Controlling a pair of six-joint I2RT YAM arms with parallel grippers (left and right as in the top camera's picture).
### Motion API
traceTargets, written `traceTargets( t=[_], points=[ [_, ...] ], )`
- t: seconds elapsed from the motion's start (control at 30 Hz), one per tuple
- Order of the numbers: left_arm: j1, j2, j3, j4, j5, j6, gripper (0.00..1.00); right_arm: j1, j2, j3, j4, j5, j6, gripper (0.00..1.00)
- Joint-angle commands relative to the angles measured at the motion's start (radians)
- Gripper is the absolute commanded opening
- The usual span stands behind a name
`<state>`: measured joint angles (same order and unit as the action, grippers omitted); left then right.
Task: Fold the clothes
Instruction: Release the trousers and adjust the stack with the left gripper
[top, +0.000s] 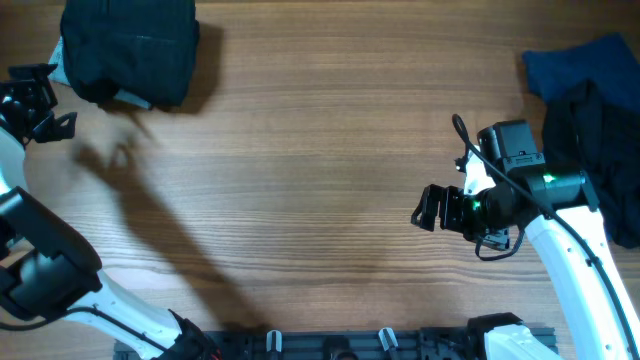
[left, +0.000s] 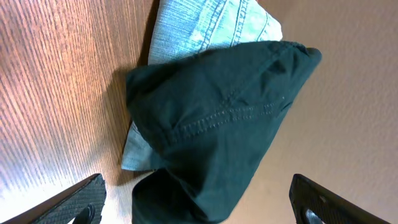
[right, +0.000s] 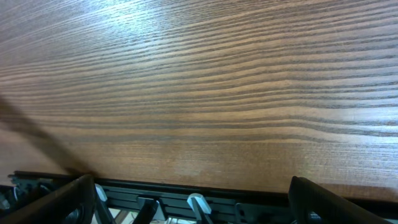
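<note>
The wooden table (top: 320, 150) fills the overhead view. The right arm (top: 570, 230) reaches in from the lower right and the left arm (top: 40, 260) from the lower left. At the table's far left corner lie the folded black shorts (top: 130, 45). They rest on pale-blue denim shorts (left: 211, 25), whose edge shows beneath them. At the far right edge a dark blue garment (top: 580, 65) lies loose. A black garment (top: 600, 140) touches it, just beside the right arm. The left gripper (top: 52, 98) hovers just beside the black shorts, its fingers (left: 74, 199) spread wide with nothing between them. The right gripper (top: 425, 208) hangs over the wood right of the middle, apart from the clothes. It too is spread wide and holds nothing. A black rail (right: 199, 196) runs along the near edge.
</note>
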<state>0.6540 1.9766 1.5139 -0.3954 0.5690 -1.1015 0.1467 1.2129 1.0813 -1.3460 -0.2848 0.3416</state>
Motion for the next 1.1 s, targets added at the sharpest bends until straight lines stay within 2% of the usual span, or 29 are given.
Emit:
traceTargets(
  t=[0.0, 0.2, 0.43, 0.6, 0.77, 0.83, 0.87, 0.93, 1.0, 1.07],
  points=[
    [-0.011, 0.067, 0.002, 0.026, 0.014, -0.109, 0.94, -0.004, 0.003, 0.001, 0.003, -0.013, -0.008, 1.0],
    [-0.019, 0.132, 0.002, 0.084, 0.078, -0.19, 0.98, -0.004, 0.003, 0.001, 0.003, -0.013, 0.0, 1.0],
    [-0.037, 0.178, 0.002, 0.166, 0.15, -0.217, 0.99, -0.004, 0.003, 0.001, 0.003, -0.013, 0.003, 1.0],
    [-0.058, 0.18, 0.002, 0.173, 0.142, -0.243, 1.0, -0.004, 0.003, 0.001, 0.005, -0.013, 0.003, 1.0],
    [-0.061, 0.182, 0.002, 0.177, 0.096, -0.28, 0.91, -0.004, 0.003, 0.001, 0.005, -0.013, 0.002, 0.99],
    [-0.061, 0.184, 0.002, 0.177, 0.059, -0.288, 0.84, -0.004, 0.003, 0.001, 0.003, -0.013, 0.002, 1.0],
    [-0.06, 0.184, 0.002, 0.176, 0.036, -0.287, 0.75, -0.004, 0.003, 0.001, 0.001, -0.013, 0.003, 1.0],
    [-0.059, 0.184, 0.002, 0.177, 0.019, -0.287, 0.49, -0.004, 0.003, 0.001, 0.0, -0.013, 0.002, 1.0],
    [-0.059, 0.184, 0.002, 0.18, 0.019, -0.287, 0.31, -0.004, 0.003, 0.001, 0.001, -0.013, 0.002, 1.0],
    [-0.059, 0.184, 0.002, 0.18, 0.013, -0.28, 0.08, -0.004, 0.003, 0.001, 0.003, -0.013, 0.002, 1.0]
  ],
)
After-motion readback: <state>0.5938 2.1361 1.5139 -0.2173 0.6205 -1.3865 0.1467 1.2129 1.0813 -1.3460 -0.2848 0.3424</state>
